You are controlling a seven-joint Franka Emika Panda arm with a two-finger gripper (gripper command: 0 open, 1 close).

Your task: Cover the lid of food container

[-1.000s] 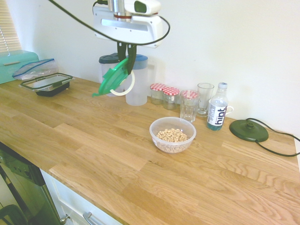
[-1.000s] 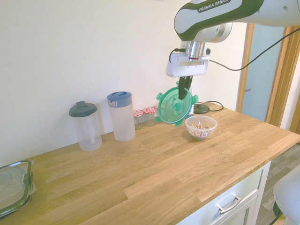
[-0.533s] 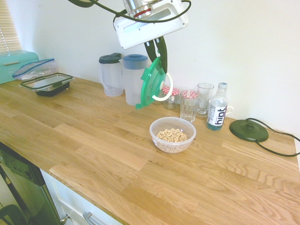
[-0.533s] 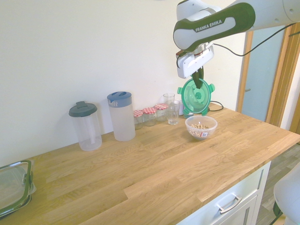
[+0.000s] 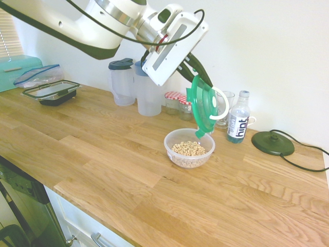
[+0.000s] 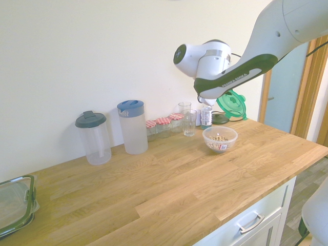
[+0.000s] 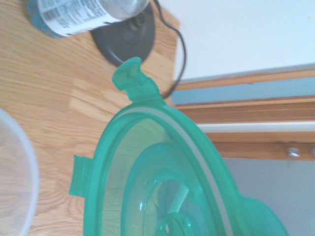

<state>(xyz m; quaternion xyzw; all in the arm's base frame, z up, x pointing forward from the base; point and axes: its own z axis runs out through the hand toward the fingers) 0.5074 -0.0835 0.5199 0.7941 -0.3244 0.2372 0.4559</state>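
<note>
Gripper (image 5: pixel 199 73) clamped on green lid (image 5: pixel 203 106), lid tilted steeply, near upright, in the air by the bowl (image 5: pixel 189 148), not on it. Bowl open on counter (image 5: pixel 118 170), cereal (image 5: pixel 188 148) inside. First exterior view: bottle (image 5: pixel 238 118) right of bowl, toward the wall; dark round base (image 5: pixel 273 143) farther right, cable attached. Two jugs (image 5: pixel 148 90) and red-checked jars (image 5: pixel 179 103) at far side, left of bottle. Black-rimmed container (image 5: pixel 51 92) at far left.
</note>
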